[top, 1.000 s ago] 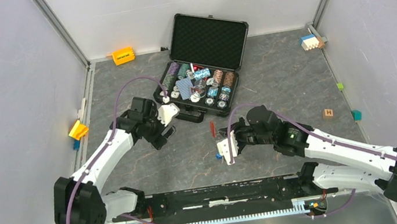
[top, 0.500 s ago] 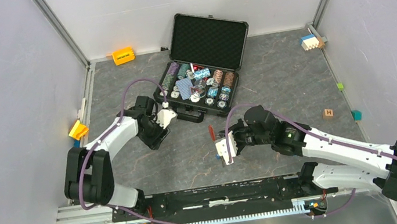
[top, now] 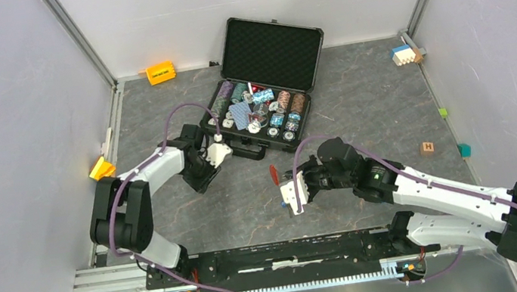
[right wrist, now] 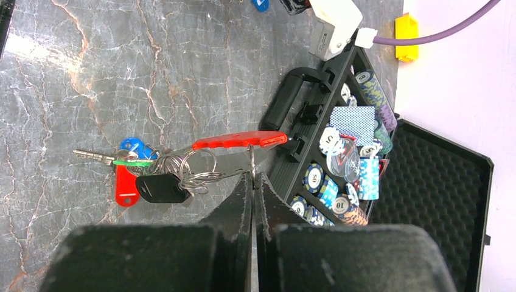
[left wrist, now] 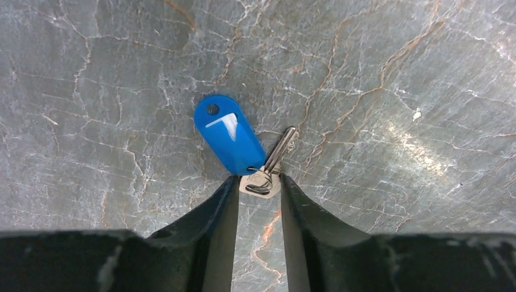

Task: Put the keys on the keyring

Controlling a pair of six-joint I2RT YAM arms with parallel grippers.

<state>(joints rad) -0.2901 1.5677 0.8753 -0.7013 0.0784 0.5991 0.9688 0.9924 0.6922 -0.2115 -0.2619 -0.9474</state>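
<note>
Left claw sits low over the grey marble tabletop, just off the near-left corner of the open black case. Its two fingers stand a narrow gap apart, one on each side of the head of a silver key. A blue tag hangs off that head. Fingers look right against the head, but it is not possible to tell if they press it. Key and tag lie flat on the tabletop, shank pointing away from the claw.

Right claw is in front of the case's near edge, a bit right of its middle. Its fingers are pressed together, pinching the thin wire of the keyring. The keyring's long red fob lies crosswise just past the fingertips, one end toward the case handle.

More keys are bunched on the side away from the case, with red, black, green and blue tags plus one bare silver key. Small loops sit between the bunch and the keyring. The bunch hangs above the tabletop.

The case holds poker chips, lid up.
</note>
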